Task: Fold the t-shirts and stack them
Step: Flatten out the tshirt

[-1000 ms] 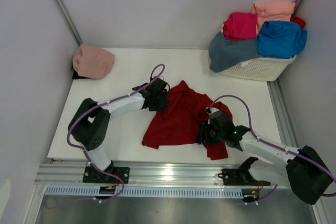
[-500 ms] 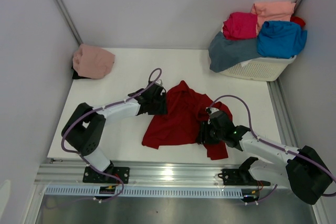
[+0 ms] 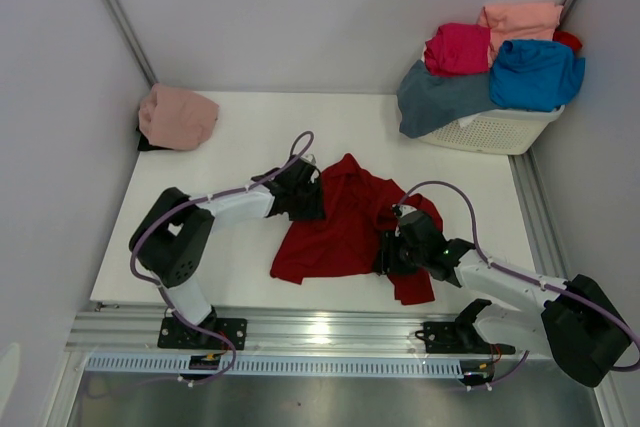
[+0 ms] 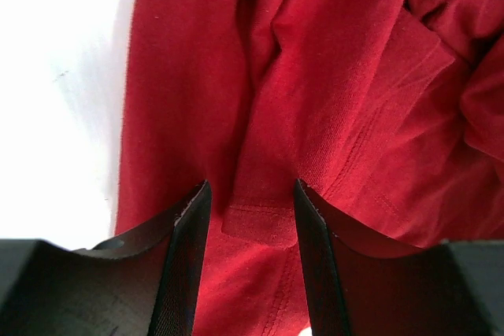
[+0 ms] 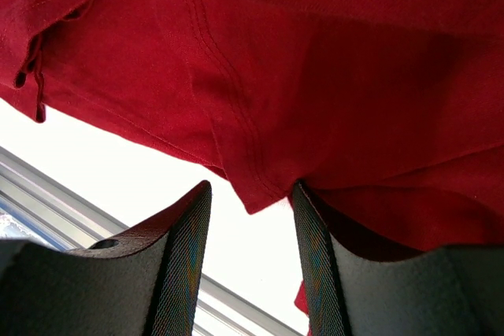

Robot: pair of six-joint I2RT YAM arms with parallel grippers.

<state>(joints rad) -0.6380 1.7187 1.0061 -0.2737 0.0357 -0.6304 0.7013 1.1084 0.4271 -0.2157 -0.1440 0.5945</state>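
The large dark red t-shirt lies crumpled in the middle of the white table. My left gripper is open at the shirt's left edge, its jaws either side of a folded hem. My right gripper is open at the shirt's near right part, a corner of the hem lying between its jaws above the table. A dusty pink t-shirt sits folded at the far left. Magenta, salmon, bright blue and slate grey-blue t-shirts are piled in the basket.
The white lattice basket stands at the far right corner. A metal rail runs along the near table edge. Grey walls close in the left, back and right sides.
My left gripper has shifted slightly right and nearer onto the shirt's left edge. The right gripper and the shirt have hardly moved.
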